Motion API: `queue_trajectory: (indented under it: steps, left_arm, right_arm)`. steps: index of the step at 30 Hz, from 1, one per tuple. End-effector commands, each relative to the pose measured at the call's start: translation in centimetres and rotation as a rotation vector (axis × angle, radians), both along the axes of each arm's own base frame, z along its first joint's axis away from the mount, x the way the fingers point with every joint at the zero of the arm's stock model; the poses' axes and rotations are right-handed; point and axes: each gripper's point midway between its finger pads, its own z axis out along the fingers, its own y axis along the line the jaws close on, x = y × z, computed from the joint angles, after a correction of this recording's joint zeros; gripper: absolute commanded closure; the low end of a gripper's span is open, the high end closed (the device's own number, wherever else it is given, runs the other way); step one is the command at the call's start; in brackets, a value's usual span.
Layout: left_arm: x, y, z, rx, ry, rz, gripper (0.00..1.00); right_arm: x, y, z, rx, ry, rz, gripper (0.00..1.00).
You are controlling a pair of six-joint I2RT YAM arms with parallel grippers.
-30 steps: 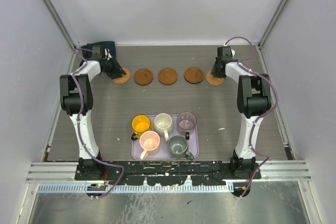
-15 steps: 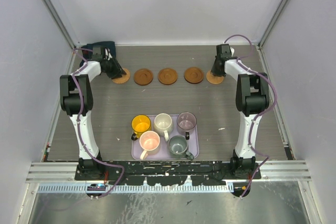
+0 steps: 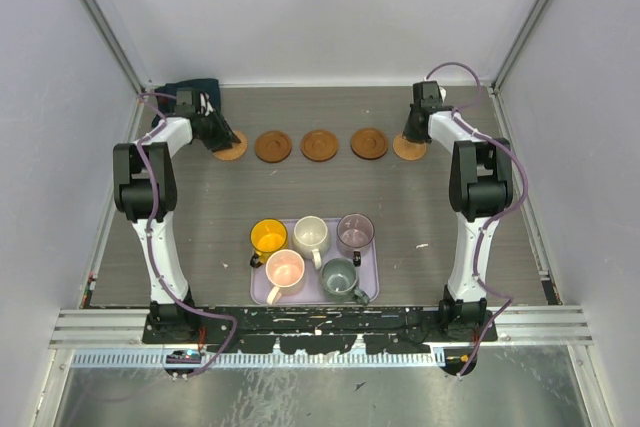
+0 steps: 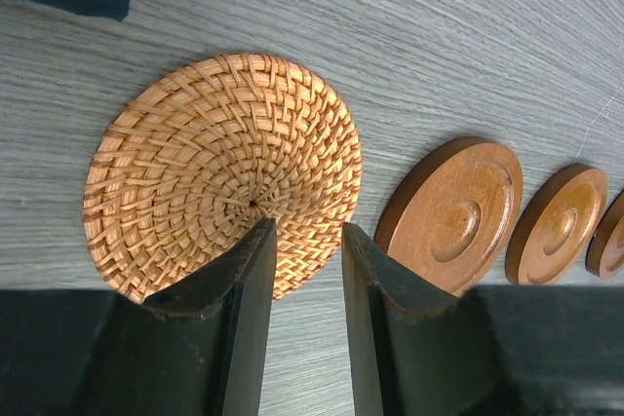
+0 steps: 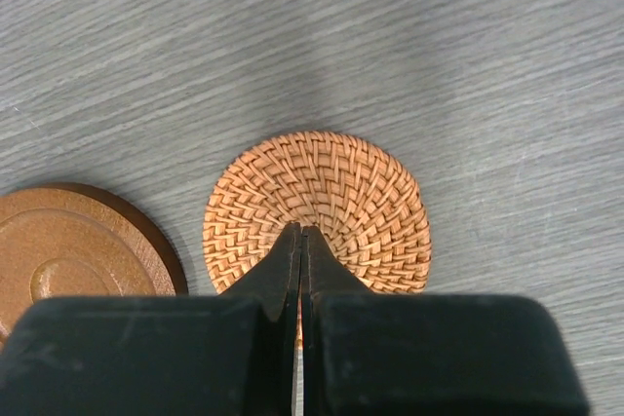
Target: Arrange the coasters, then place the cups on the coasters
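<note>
Five coasters lie in a row at the back: a woven tan one [image 3: 232, 148] on the left, three dark wooden ones [image 3: 320, 144] in the middle, a woven tan one [image 3: 408, 150] on the right. My left gripper [image 4: 307, 231] hangs open over the near edge of the left woven coaster [image 4: 205, 153], nothing between its fingers. My right gripper [image 5: 301, 231] is shut, its tips over the right woven coaster [image 5: 331, 192]. Several cups stand on the lilac tray [image 3: 374, 265]: yellow [image 3: 268, 237], cream [image 3: 311, 235], purple-grey [image 3: 355, 232], pink [image 3: 285, 270], grey-green [image 3: 339, 275].
A dark blue cloth [image 3: 190, 90] lies in the back left corner, just behind the left arm. Grey walls close in the table on three sides. A wooden coaster [image 5: 68, 250] sits close to the left of the right woven one.
The right arm has edged slightly towards the back wall over its woven coaster. The left arm, coasters and cups have not moved.
</note>
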Motion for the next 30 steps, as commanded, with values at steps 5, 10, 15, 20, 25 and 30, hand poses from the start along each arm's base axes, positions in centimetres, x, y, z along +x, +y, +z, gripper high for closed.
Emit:
queue_trajectory:
  steps: [5, 10, 15, 20, 25, 30]
  left_arm:
    - [0.3, 0.0, 3.6, 0.021, -0.085, -0.013, 0.64]
    - [0.4, -0.1, 6.0, 0.016, -0.145, -0.016, 0.63]
    - [0.8, -0.2, 8.5, 0.012, -0.218, -0.014, 0.61]
    - [0.0, -0.2, 10.5, 0.015, -0.244, -0.016, 0.61]
    - [-2.1, 0.0, 13.2, 0.037, -0.303, -0.021, 0.62]
    - [-4.6, 0.5, 16.0, 0.078, -0.38, -0.026, 0.62]
  right_arm:
    - [3.0, 0.5, 6.9, -0.016, -0.194, 0.052, 0.99]
    - [2.5, 0.6, 8.7, -0.011, -0.243, 0.058, 0.99]
    - [1.6, 0.9, 11.2, 0.009, -0.318, 0.076, 0.99]
    - [0.4, 0.8, 14.6, 0.018, -0.395, 0.073, 0.99]
    - [-1.9, 0.8, 19.9, 0.041, -0.537, 0.065, 0.99]
    - [-5.1, 0.1, 26.0, 0.034, -0.706, 0.053, 0.85]
